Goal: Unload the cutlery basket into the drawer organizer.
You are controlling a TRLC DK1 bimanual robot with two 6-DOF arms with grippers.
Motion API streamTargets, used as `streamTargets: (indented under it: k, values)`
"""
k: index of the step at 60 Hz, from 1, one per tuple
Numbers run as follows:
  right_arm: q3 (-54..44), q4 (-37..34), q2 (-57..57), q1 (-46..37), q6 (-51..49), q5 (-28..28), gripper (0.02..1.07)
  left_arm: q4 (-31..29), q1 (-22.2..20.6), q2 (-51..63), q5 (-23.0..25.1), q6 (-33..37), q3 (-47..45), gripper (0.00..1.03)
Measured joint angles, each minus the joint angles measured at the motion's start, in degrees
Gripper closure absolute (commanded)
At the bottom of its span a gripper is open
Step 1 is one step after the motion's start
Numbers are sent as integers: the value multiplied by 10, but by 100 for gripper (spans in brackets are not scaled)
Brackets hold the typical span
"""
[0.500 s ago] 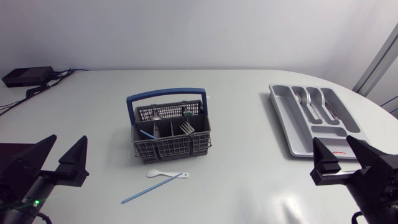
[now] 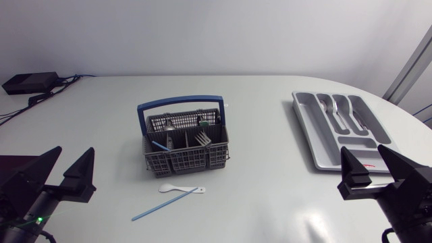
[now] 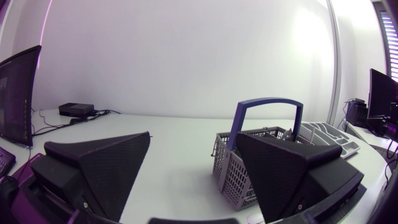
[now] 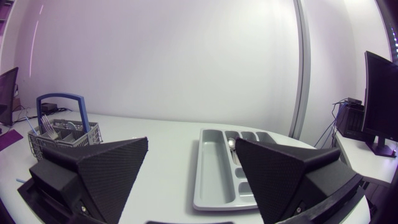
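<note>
Left gripper [image 2: 75, 150] gapes empty — basket [image 2: 185, 158] stands ahead, nearer this arm. Right gripper [image 2: 361, 150], open too, sits by the organizer [image 2: 302, 125] at the table [image 2: 270, 196] edge.

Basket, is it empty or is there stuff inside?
Not empty. The basket stands upright on the table, and a fork pokes up from one of its compartments.

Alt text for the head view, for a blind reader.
Grey cutlery basket with blue handle stands mid-table, drawer organizer to its right. A white spoon and blue stick lie near it. Both open, left pincer and right pincer hover at the corners.
</note>
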Motion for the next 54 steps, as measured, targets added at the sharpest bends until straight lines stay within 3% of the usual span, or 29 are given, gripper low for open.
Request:
streamTargets:
  k: [9, 23, 35, 42, 54]
  values:
    - [0, 12, 0, 8, 0, 2, 6, -15, -2, 14, 0, -2, 17, 7]
    - [2, 36, 35, 18, 0, 2, 7, -18, -19, 145, 0, -2, 99, 8]
    - [28, 76, 136, 18, 0, 2, 7, -64, -34, 250, -1, -5, 168, 12]
    - [49, 89, 195, 18, 0, 2, 7, -124, -39, 296, -3, -3, 213, 12]
    - [87, 90, 300, 25, 0, 4, 7, -221, -46, 432, -7, 118, 302, 12]
